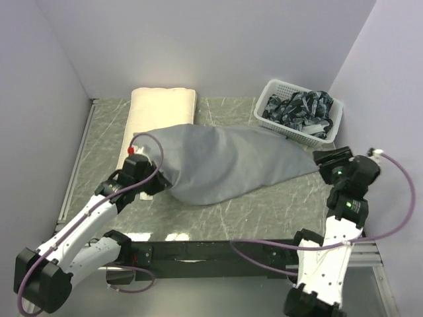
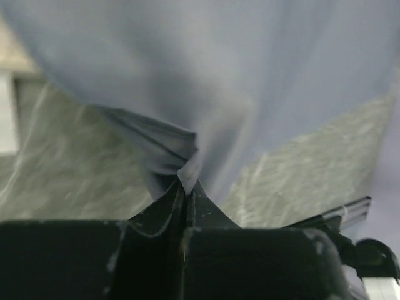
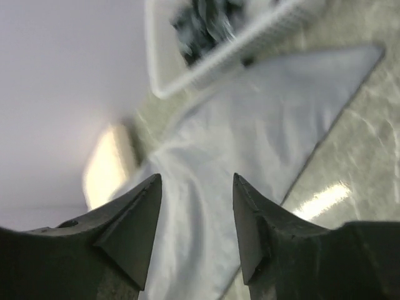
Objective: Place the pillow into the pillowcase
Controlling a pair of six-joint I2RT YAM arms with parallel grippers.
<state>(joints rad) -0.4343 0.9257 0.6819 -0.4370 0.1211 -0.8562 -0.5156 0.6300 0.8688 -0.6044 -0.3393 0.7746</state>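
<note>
— So, from above, how did the pillowcase (image 1: pixel 231 162) lie?

— Across the table (image 1: pixel 264 211), long axis left to right: a smooth grey sack, puffed in the middle. Its left end sat at the left gripper (image 1: pixel 153 183), and its pointed right corner lay just beside the right gripper (image 1: pixel 322 160). The pillow (image 1: pixel 162 109), cream and faintly textured, lay at the back left with its near end covered by the grey cloth. I couldn't tell whether that end was inside the sack or only under it.

— And the left wrist view?

— The jaws were pressed together on a bunched fold of the grey fabric.

— The right wrist?

— Its fingers (image 3: pixel 134 219) stood wide apart and held nothing. The cloth lay flat ahead, with a white lattice basket (image 3: pixel 250 37) beyond.

— Which arm was nearer the pillow?

— The left, I judged, though it was busy holding the sack's end.
</note>
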